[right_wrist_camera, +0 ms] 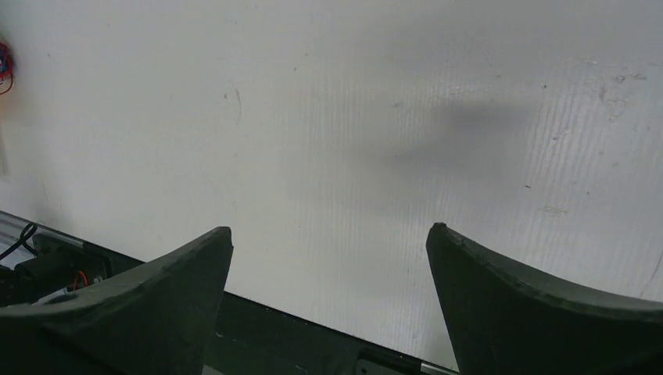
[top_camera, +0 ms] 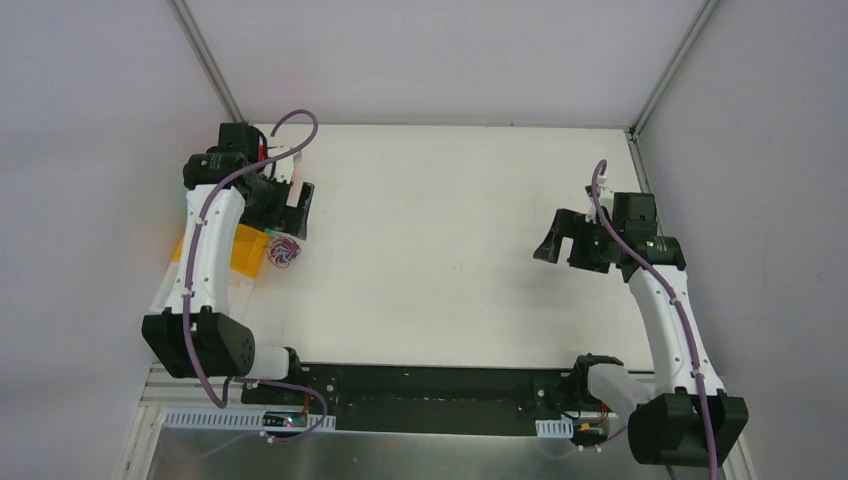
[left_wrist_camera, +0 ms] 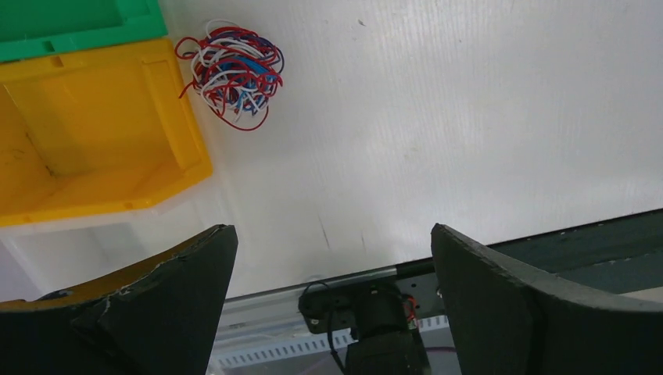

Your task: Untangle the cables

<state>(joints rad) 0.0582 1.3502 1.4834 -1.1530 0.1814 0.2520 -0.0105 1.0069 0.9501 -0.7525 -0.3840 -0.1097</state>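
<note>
Cables are left balled up on counter, just beside yellow bin. Left gripper is held wide open, empty, near the bin, probably staged for a grab. Right gripper is parked wide open, empty, far from bin.

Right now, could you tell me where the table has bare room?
The wide white stretch of the table between the left gripper and the right gripper is bare. The left edge is crowded: the cables lie beside the yellow bin, which adjoins a green bin.
</note>
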